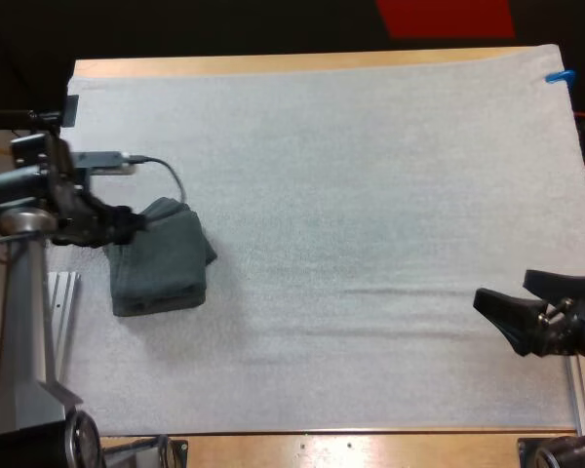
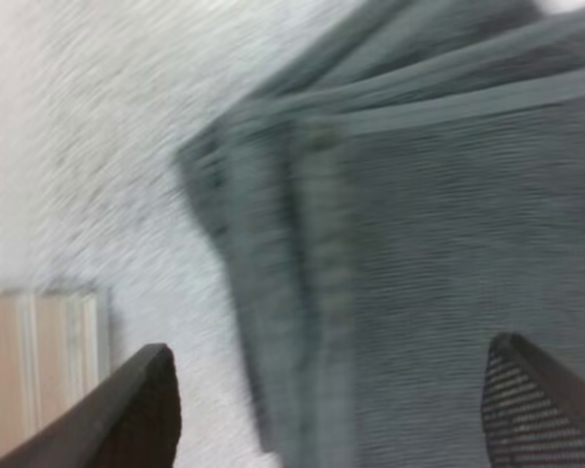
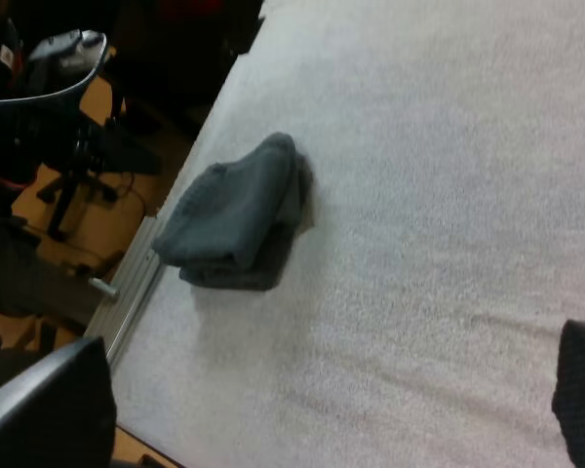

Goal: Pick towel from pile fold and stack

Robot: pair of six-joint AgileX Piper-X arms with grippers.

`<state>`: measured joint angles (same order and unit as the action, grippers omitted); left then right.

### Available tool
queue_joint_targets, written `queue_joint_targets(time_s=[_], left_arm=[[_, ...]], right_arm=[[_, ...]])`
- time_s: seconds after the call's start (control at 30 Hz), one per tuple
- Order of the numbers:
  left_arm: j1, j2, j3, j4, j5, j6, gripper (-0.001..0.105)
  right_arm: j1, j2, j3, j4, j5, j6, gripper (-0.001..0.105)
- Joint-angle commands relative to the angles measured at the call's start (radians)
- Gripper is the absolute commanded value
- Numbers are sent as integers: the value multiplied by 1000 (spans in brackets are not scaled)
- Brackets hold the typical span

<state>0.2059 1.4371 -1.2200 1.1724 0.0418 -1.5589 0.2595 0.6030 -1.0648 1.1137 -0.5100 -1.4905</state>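
A folded stack of dark grey-green towels lies on the left side of the white mat. My left gripper hovers at the stack's far left corner. In the left wrist view its fingers stand wide apart, one over the mat and the other over the towel stack, whose layered edges show. My right gripper is high over the mat's right side, open and holding nothing, far from the stack. From the right wrist view the towel stack sits near the mat's edge, beyond the spread fingers.
An aluminium rail runs along the mat's left edge beside the stack, also seen as the rail. Bare wooden table borders the mat's far side. A chair base stands on the floor past the table.
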Motion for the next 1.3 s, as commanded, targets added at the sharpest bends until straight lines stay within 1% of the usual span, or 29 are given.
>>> queue_joint_targets(time_s=[0.0, 0.03, 0.1, 0.2, 0.3, 0.37, 0.47, 0.57, 0.63, 0.77, 0.87, 0.9, 0.97, 1.17, 1.27], left_arm=[[-24, 1, 21, -5, -3, -9, 63], [-35, 1, 33, -17, -4, -9, 63], [-57, 3, 92, -79, -4, -20, 63], [-60, 13, 184, -175, -1, -61, 63], [-60, 48, 253, -217, -1, -67, 63], [-60, 87, 269, -224, -1, -67, 63], [-60, 139, 269, -215, -1, -67, 63], [-60, 146, 254, -207, -1, -81, 63], [-60, 129, 230, -209, -1, -83, 63], [-60, 83, 152, -210, -1, -99, 63], [-60, 70, 113, -239, 36, -124, 63], [-60, 71, 109, -262, 52, -136, 63], [-60, 93, 110, -285, 53, -161, 63], [-60, 223, 110, -280, 54, -163, 63], [-60, 265, 110, -233, 104, -157, 63]], right_arm=[[-1, 9, -8, -12, -22, -11, 88], [-1, 14, -8, -12, -21, -13, 88], [-1, 26, -8, -12, -31, -15, 88], [-1, 27, -8, -12, -34, -17, 88], [-1, 27, -8, -21, -34, -17, 88], [-1, 27, -8, -28, -34, -17, 88], [-1, 27, -8, -47, -34, -17, 88], [-1, 27, -8, -55, -34, -17, 88], [-1, 27, -8, -56, -34, -17, 88], [-1, 27, -8, -56, -34, -17, 88], [-1, 27, -8, -56, -34, -17, 88], [-1, 27, -8, -56, -27, -17, 88], [-1, 27, -8, -56, -27, -17, 88], [-1, 27, -8, -56, -27, -17, 88], [-1, 27, -8, -56, -27, -17, 88]])
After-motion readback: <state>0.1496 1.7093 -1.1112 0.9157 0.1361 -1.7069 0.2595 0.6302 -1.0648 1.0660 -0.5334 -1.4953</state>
